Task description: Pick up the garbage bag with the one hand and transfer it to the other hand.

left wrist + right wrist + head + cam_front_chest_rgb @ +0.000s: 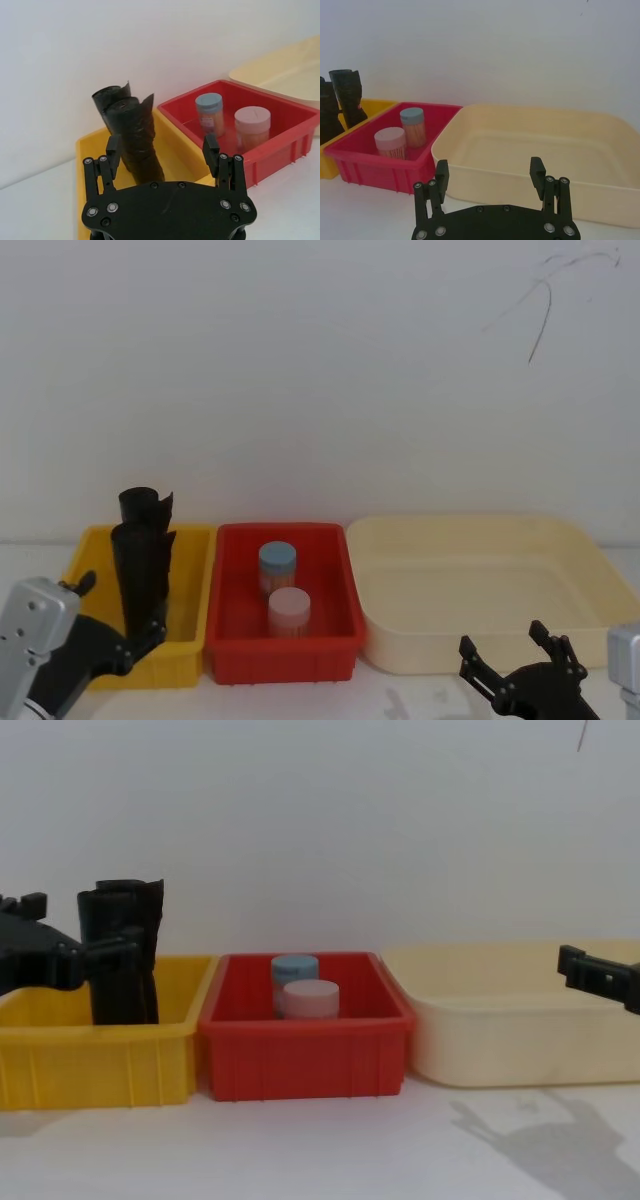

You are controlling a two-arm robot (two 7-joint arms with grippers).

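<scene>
Garbage bag (136, 140): black roll, upright in yellow bin (175, 146). Left gripper (161, 143) spread wide just before the roll, holding nothing. Right gripper (489, 166) wide apart, empty, low before cream tub (530, 140).

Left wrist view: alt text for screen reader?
Open left pincer faces two upright black bag rolls in a yellow bin. Beside it, a red bin holds a blue-lidded jar and a pink-lidded jar; a cream tub lies beyond.
</scene>
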